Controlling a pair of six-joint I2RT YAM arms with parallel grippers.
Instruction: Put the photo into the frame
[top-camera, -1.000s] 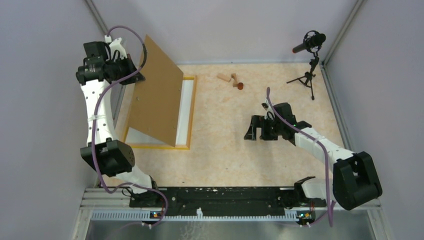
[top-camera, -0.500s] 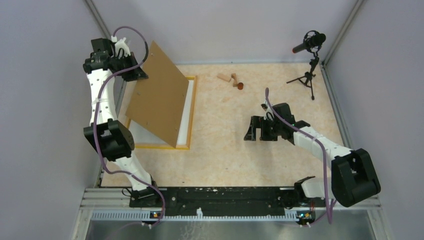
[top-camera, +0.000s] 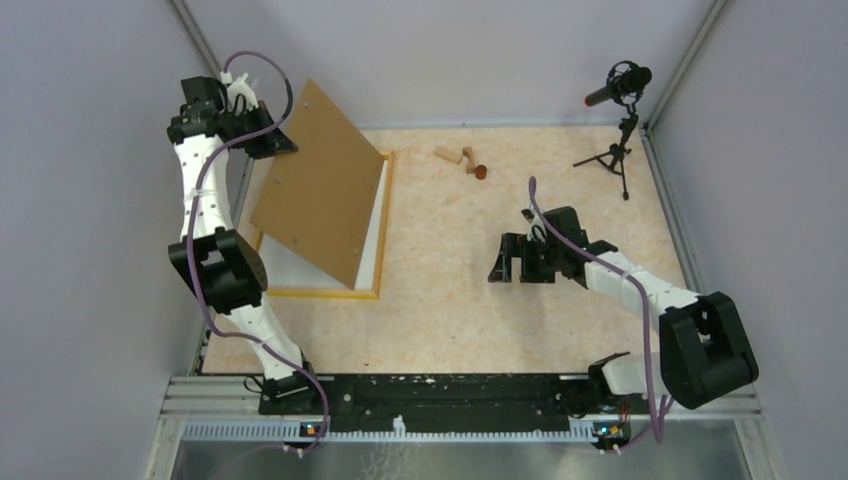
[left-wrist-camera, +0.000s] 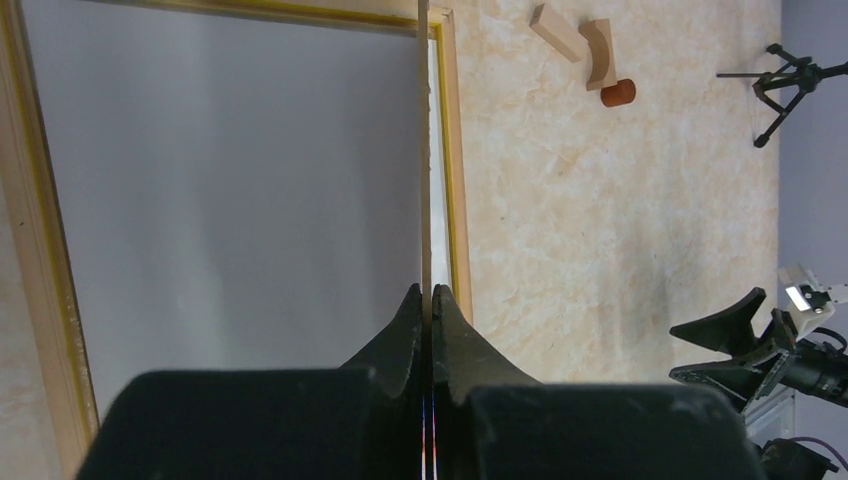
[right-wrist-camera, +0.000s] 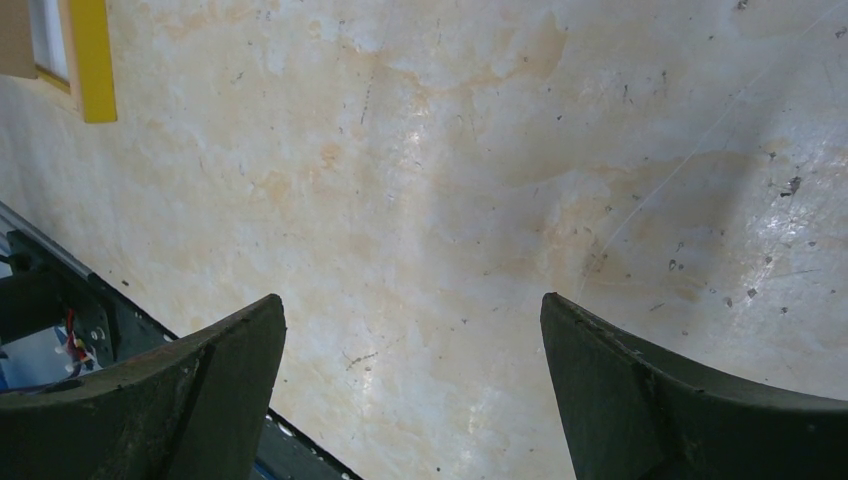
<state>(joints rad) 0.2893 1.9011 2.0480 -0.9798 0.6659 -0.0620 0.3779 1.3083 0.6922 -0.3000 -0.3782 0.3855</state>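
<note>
1. The frame (top-camera: 315, 293) lies flat on the left of the table (top-camera: 450, 310), long side running near to far.
2. The left end effector (top-camera: 272, 140) is clamped on the far-left edge of a brown board (top-camera: 320, 185). The board hangs tilted over the frame, with its right edge low near the frame's right rail. I cannot tell whether that edge touches.
3. In the left wrist view the jaws are pinched tight on the board's thin edge (left-wrist-camera: 427, 295), with the frame rail (left-wrist-camera: 452, 150) just to the right of it.
4. A pale sheet (left-wrist-camera: 230, 200) fills the frame opening. No printed picture side shows anywhere, so I cannot tell whether this is the photo face down or only glass.
5. Progress, as a judgement: the board is off and the frame is open, so this is mid-task. If the sheet is the photo, only closing up is left. If not, the photo has yet to go in.
6. The right end effector (top-camera: 503, 257) is low over bare table at centre-right, well apart from the frame. Its fingers are spread wide (right-wrist-camera: 410, 305) and hold nothing.
7. Other things: wooden blocks (top-camera: 455, 155) and a small red-brown cylinder (top-camera: 480, 172) at far centre, and a microphone (top-camera: 620, 85) on a tripod at far right. All are clear of the frame.
8. In the way: the raised board covers most of the opening.
</note>
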